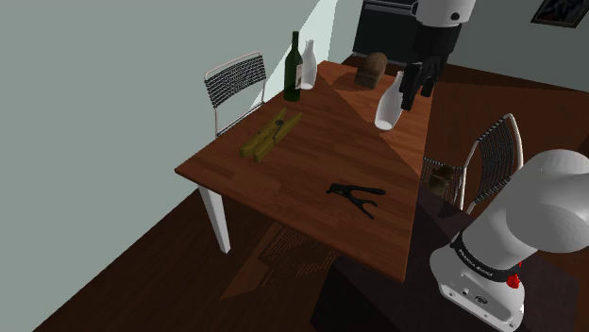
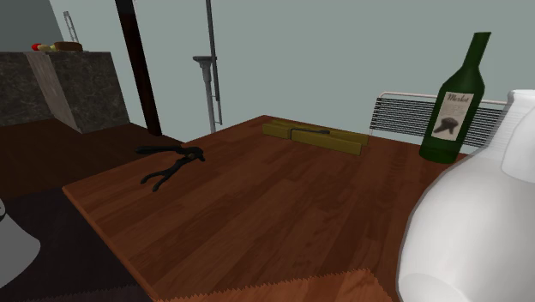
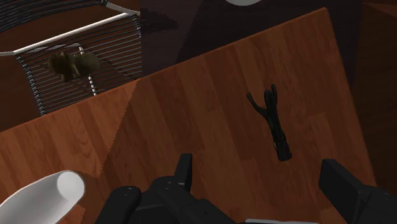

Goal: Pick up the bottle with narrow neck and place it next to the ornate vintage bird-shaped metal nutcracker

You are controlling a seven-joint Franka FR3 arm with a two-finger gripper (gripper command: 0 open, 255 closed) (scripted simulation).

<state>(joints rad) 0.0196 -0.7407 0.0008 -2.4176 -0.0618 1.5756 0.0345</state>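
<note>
Overhead, hand (image 3: 264, 184) downward, wide and empty, apparently just beside the white bottle (image 3: 39, 196) on the table (image 3: 203, 121).

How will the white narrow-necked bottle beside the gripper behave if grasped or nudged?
The white narrow-necked bottle stands upright and tall, so a nudge near its neck could tip it. Its round body would likely roll once down. Its smooth surface may slip in the gripper.
</note>
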